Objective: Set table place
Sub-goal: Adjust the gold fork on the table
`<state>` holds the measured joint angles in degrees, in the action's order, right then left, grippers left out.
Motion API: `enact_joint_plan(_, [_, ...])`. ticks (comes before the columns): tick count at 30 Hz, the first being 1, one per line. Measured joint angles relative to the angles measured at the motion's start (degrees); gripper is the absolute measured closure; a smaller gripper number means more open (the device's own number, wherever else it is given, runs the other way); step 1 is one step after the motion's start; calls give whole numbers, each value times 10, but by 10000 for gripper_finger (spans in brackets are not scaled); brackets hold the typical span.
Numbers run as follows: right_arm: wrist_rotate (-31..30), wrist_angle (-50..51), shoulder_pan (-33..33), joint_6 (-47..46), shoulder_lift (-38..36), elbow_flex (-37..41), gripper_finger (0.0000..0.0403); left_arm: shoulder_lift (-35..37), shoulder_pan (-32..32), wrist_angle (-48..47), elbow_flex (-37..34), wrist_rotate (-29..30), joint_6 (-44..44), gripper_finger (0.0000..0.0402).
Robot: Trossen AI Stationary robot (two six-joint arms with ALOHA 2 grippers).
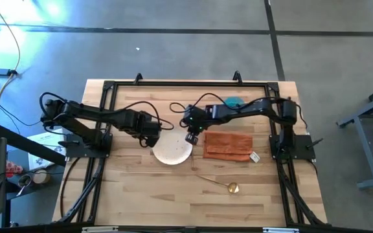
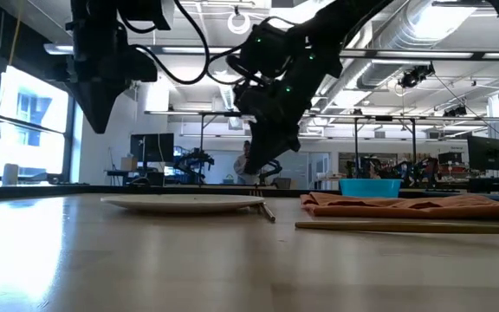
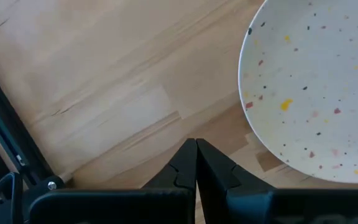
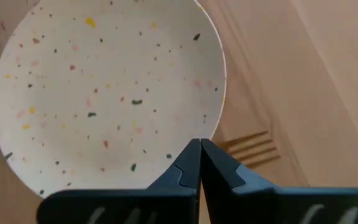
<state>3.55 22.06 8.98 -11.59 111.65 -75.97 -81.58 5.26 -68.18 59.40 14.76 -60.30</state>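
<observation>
**Both arms reach inward, hands closed**

The left arm stretches from the table's left side toward the middle, its left hand (image 1: 151, 137) pointing down, fingers (image 3: 182, 169) pressed together — empty. The right arm reaches in from the right side; the right hand (image 1: 192, 138) hangs low above the table, fingers (image 4: 188, 163) likewise pressed together.

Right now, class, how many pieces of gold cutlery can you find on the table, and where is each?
2. A spoon lies toward the table's front edge, apart from the rest. A fork lies beside the plate, its tines showing under the right gripper. Others may be hidden.
</observation>
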Motion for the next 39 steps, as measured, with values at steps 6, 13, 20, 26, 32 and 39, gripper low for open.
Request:
enact_joint_plan(6, [-7,21,12,1,6,-1,403,4,0,-4,0,9,1,401])
enact_joint_plan(13, [-16,17,17,1,13,-1,403,4,0,-6,0,14,1,401])
enact_joint_plan(20, [-14,16,15,-1,34,-1,403,4,0,-6,0,15,1,401])
enact_joint_plan(26, [-22,13,15,-5,35,-1,403,4,0,-5,0,22,1,401])
enact_joint_plan(32, [-27,6,15,-14,43,0,403,4,0,-5,0,26,1,401])
enact_joint_plan(39, [-27,8,15,-14,53,-1,403,4,0,-5,0,28,0,401])
